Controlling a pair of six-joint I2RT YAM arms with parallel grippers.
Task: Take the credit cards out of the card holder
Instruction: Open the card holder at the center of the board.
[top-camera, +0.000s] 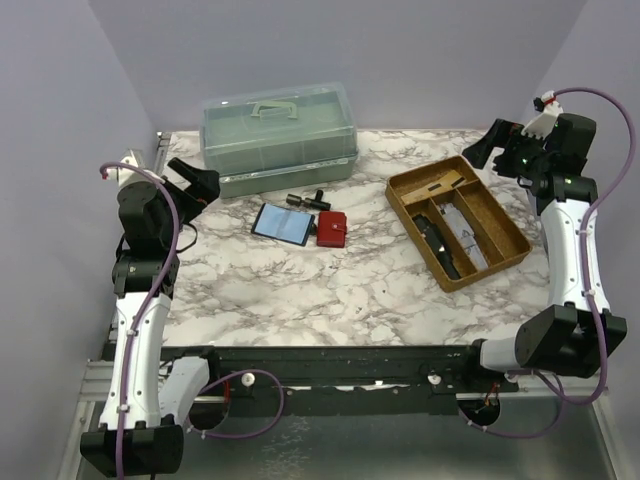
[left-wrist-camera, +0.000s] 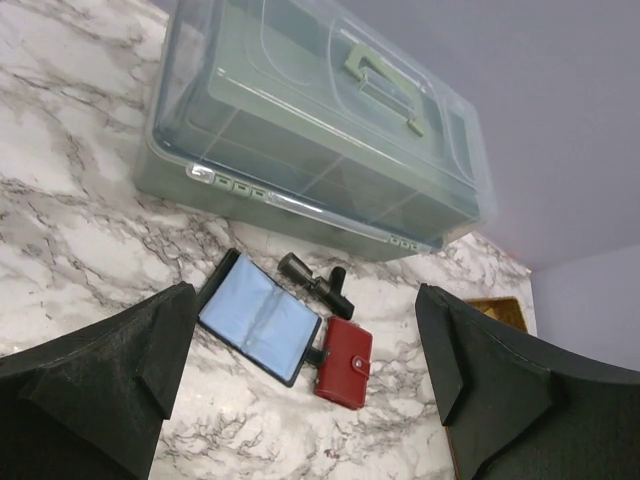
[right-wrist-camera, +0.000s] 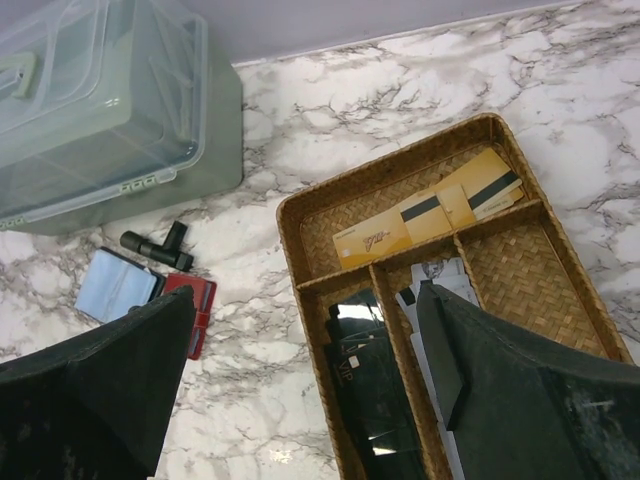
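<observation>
The red card holder (top-camera: 331, 229) lies folded shut on the marble table, its tab snapped closed. It also shows in the left wrist view (left-wrist-camera: 344, 363) and in the right wrist view (right-wrist-camera: 199, 312). No credit cards show outside it; they are hidden. My left gripper (top-camera: 199, 180) is open and empty, raised at the table's left, well short of the holder; its dark fingers (left-wrist-camera: 120, 375) frame the holder from above. My right gripper (top-camera: 492, 143) is open and empty, high at the far right above the tray; its fingers (right-wrist-camera: 500, 370) frame the tray.
An open dark-edged blue folding case (top-camera: 281, 223) touches the holder's left side. A black T-shaped part (top-camera: 308, 200) lies just behind them. A green lidded box (top-camera: 279, 135) stands at the back. A wicker tray (top-camera: 404, 197) at the right holds yellow, black and white cards.
</observation>
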